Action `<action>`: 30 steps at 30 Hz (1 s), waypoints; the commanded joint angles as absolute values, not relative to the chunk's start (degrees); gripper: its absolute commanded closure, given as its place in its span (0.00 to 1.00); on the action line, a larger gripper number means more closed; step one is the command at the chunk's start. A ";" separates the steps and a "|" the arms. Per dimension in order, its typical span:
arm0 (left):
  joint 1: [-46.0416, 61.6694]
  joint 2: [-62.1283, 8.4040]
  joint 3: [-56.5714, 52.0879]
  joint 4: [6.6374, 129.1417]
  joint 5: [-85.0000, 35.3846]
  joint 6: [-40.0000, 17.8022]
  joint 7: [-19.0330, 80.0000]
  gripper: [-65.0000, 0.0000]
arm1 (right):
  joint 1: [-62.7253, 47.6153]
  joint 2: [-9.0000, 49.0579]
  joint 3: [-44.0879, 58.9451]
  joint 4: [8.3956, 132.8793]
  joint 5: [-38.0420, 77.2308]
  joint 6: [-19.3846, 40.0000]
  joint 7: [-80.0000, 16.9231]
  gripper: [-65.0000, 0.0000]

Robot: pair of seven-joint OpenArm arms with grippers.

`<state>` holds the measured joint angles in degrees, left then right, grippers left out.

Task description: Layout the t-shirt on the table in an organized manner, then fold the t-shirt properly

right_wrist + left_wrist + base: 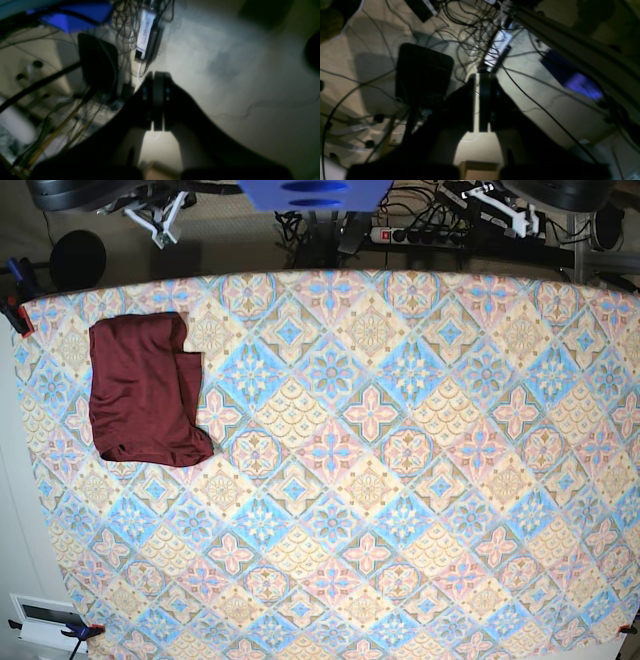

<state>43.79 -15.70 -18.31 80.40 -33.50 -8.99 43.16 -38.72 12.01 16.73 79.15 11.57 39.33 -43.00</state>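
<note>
Patterned cloth covers the table (380, 480), which fills the base view. Far left, near the back edge, the t-shirt (145, 390) lies folded into a compact rectangle, long axis running front to back. Both claws are up off the table: the right gripper (158, 100) pressed shut on nothing, the left gripper (480, 102) likewise closed and empty.

t-shirt (145, 390): maroon, folded | near table (400, 480) far-left corner

Both arms sit pulled back beyond the table's (330, 430) far edge. The left gripper (477, 77) and right gripper (155, 75) have their jaws pressed together, holding nothing.
</note>
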 commanded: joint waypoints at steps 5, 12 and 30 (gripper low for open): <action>38.29 -16.13 -9.89 68.00 -28.53 -9.27 33.80 1.00 | -32.92 12.35 14.64 68.70 1.98 40.00 -34.95 1.00; 27.47 -15.87 2.95 42.68 -23.43 -9.19 13.67 1.00 | -23.34 12.18 14.99 41.71 -1.80 40.00 -15.25 1.00; 13.14 -10.24 26.77 19.03 -23.60 -8.84 -4.00 0.99 | -12.62 7.96 15.08 16.57 -1.71 22.81 5.58 1.00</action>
<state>12.99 -10.09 26.70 18.94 -23.75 -8.64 -3.64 -12.38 6.15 14.94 16.25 -1.83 23.66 4.75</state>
